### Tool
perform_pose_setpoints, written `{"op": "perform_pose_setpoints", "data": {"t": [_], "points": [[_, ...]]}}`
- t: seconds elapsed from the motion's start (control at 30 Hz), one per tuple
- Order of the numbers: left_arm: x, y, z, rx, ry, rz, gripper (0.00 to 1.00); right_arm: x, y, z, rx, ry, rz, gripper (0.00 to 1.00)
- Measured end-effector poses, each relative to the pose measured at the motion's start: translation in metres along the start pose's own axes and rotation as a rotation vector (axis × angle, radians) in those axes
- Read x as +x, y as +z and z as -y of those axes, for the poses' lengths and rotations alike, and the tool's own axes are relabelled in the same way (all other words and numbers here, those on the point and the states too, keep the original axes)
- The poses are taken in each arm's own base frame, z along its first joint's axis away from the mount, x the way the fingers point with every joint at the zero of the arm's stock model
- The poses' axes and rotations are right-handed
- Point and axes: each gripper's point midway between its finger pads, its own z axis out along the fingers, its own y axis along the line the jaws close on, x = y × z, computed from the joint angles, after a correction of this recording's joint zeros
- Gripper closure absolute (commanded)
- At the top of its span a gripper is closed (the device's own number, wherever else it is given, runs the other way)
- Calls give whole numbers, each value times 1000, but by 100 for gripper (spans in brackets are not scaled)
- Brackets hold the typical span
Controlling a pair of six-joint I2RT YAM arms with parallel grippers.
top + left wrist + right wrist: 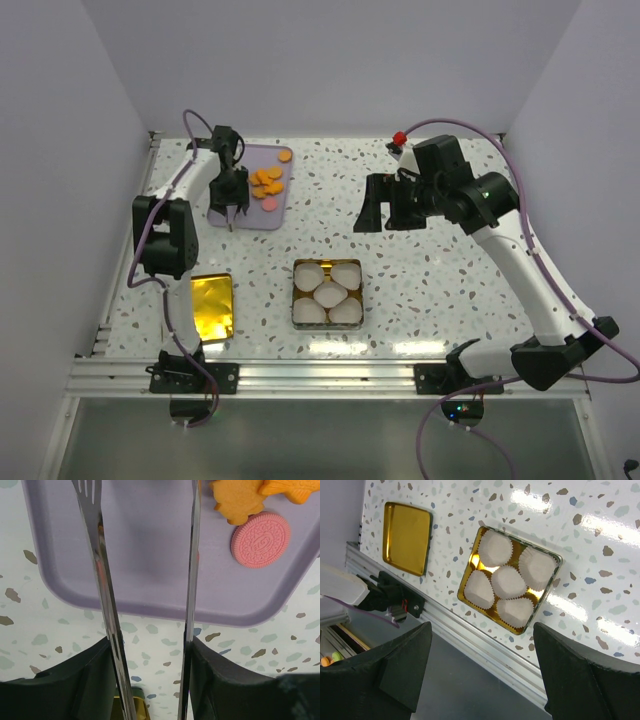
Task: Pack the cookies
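Note:
The cookies [267, 181] lie in a loose heap on the right half of a purple tray [252, 218] at the back left: several orange discs and one pinkish-red one [260, 540] nearest the tray's front rim. My left gripper [230, 200] hangs over the tray's bare left half, shut on a pair of metal tongs [102, 580] whose two blades stand apart with nothing between them. The cookies sit to the right of the blades, untouched. My right gripper [385, 212] is raised above the table's middle right, open and holding nothing.
A square gold tin [297, 295] holding several white scalloped paper cups [509, 581] sits at the front centre. Its gold lid [212, 305] lies flat to the left near the front rail. Walls close in the left, right and back sides.

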Motion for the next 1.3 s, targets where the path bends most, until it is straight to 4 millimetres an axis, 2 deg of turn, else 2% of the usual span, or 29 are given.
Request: {"op": "perform_pose_setpoints", "data": {"t": [0.1,0.17,0.5,0.67,0.87,1.03,1.17,1.3], "points": [[0,0,0,2,-1,0,55,0,0,0,0,0,-1,14],[0,0,1,3,0,0,57,0,1,0,1,1,-1,15],[1,-7,1,7,-2,2,60,0,0,0,0,2,-1,14],[-2,-35,1,25,-6,50,60,-4,-3,-3,-2,-1,5,14],[1,-86,2,64,-9,138,60,-28,-14,-18,-35,-18,63,14],[23,-120,4,110,-13,171,61,-36,-20,-28,-65,-24,81,14],[49,-136,14,149,8,162,64,-38,-25,-30,-64,-22,79,14],[86,-152,32,199,69,150,63,-41,-29,-32,-63,-22,78,14]]}}
